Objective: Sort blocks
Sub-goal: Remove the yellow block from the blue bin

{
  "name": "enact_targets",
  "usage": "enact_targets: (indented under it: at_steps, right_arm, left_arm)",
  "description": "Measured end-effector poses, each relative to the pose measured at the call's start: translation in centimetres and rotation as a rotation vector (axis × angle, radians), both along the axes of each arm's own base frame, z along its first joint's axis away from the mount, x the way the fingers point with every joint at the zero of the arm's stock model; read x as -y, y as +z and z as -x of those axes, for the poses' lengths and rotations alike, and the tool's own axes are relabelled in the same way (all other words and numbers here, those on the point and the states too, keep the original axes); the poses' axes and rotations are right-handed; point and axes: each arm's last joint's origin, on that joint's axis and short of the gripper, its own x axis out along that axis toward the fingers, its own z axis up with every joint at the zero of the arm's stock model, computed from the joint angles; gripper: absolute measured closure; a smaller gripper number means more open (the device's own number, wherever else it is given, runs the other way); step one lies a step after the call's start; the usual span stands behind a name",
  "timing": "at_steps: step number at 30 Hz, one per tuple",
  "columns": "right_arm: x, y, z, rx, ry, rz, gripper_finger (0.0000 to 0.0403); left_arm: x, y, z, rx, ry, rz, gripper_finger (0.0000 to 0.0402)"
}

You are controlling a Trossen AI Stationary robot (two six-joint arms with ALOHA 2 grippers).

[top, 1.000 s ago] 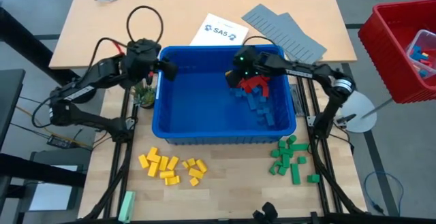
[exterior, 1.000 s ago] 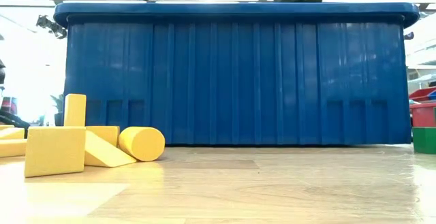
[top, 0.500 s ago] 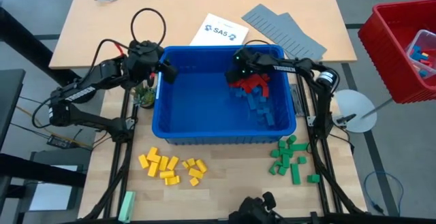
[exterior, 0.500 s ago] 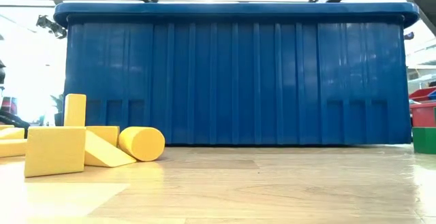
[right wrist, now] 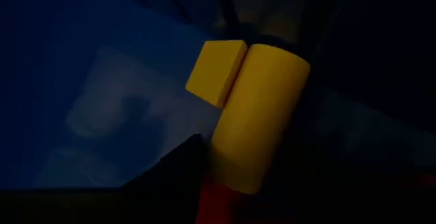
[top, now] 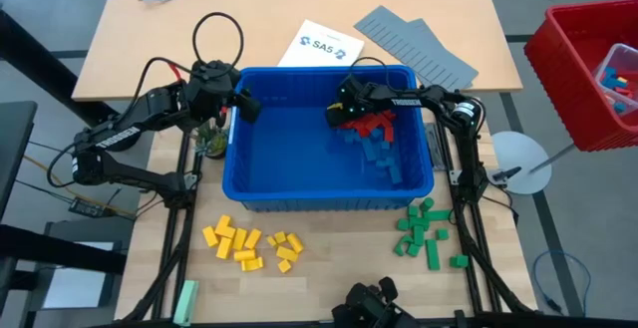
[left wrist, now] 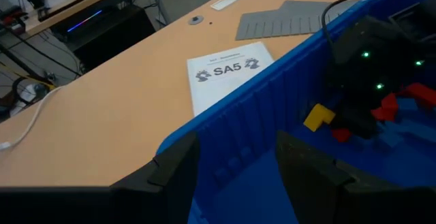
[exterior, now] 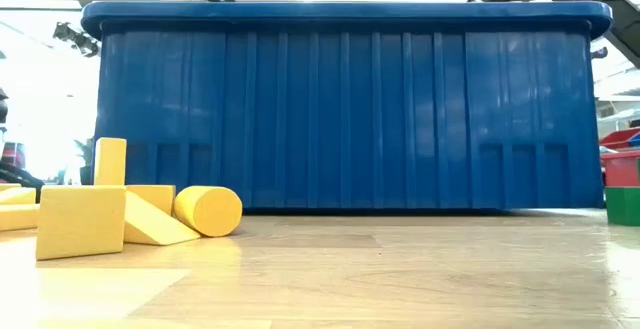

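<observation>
Reaching into the far right part of the blue bin, the right gripper is still part open around a yellow block, a cylinder-looking piece with a second yellow block sitting right against it. It's just above the red blocks and blue blocks piled along the bin's right side. The left gripper hangs over the bin's far left corner with its fingers apart and nothing between them. Out on the worktop, the yellow pile sits along the near edge left of centre, and the green pile is by the bin's near right corner.
</observation>
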Motion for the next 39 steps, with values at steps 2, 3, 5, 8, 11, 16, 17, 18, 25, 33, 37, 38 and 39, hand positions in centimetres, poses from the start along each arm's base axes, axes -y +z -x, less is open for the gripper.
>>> enact_targets:
  at_steps: [2, 3, 5, 8, 11, 16, 17, 18, 25, 33, 37, 38, 39]
  right_arm:
    - [0.0, -0.1, 0.0, -0.016, 0.013, 0.012, 0.0232]
    - [-0.1, -0.1, 0.0, -0.024, 0.015, 0.023, 0.0234]
    - [-0.2, -0.1, -0.1, -0.042, 0.028, 0.045, 0.0245]
    - [-0.4, -0.1, -0.3, -0.057, 0.052, 0.064, 0.0277]
    - [-0.8, 0.5, -0.5, -0.071, 0.096, 0.101, 0.0298]
    - [-2.5, 4.7, -0.8, -0.022, 0.178, 0.204, 0.0298]
    - [-3.0, 5.7, -0.7, -0.011, 0.197, 0.22, 0.0298]
    - [-3.6, 6.7, -0.6, -0.005, 0.219, 0.234, 0.0298]
    - [-9.3, 14.7, 0.8, 0.143, 0.443, 0.311, 0.0296]
    - [-17.7, 20.2, 1.5, 0.364, 0.83, 0.368, 0.0297]
    - [-21.9, 20.5, 0.6, 0.408, 0.956, 0.369, 0.0295]
    - [-22.9, 20.4, 0.4, 0.414, 0.981, 0.362, 0.0296]
    - [-23.8, 20.2, 0.2, 0.41, 0.993, 0.36, 0.0297]
  left_arm:
    - [0.0, 0.0, 0.0, 0.002, -0.001, 0.0, 0.0199]
    - [0.0, 0.0, 0.0, 0.001, -0.003, 0.002, 0.0199]
    - [0.0, 0.0, 0.0, 0.002, -0.005, 0.003, 0.0199]
    - [0.0, 0.0, 0.0, 0.003, -0.007, 0.004, 0.0199]
    - [0.0, 0.0, 0.0, 0.002, -0.007, 0.005, 0.0199]
    - [0.0, 0.0, 0.0, 0.007, -0.004, 0.008, 0.0199]
    - [0.0, 0.0, 0.0, 0.007, -0.004, 0.008, 0.0199]
    - [0.0, 0.0, 0.0, 0.006, -0.006, 0.006, 0.0199]
    - [0.0, 0.0, 0.0, 0.001, -0.008, 0.004, 0.0199]
    - [0.0, 0.0, 0.0, 0.003, -0.008, 0.002, 0.0199]
    - [0.0, 0.0, 0.0, 0.003, -0.008, 0.002, 0.0199]
    - [0.0, 0.0, 0.0, 0.003, -0.008, 0.002, 0.0199]
    - [0.0, 0.0, 0.0, 0.004, -0.008, 0.002, 0.0199]
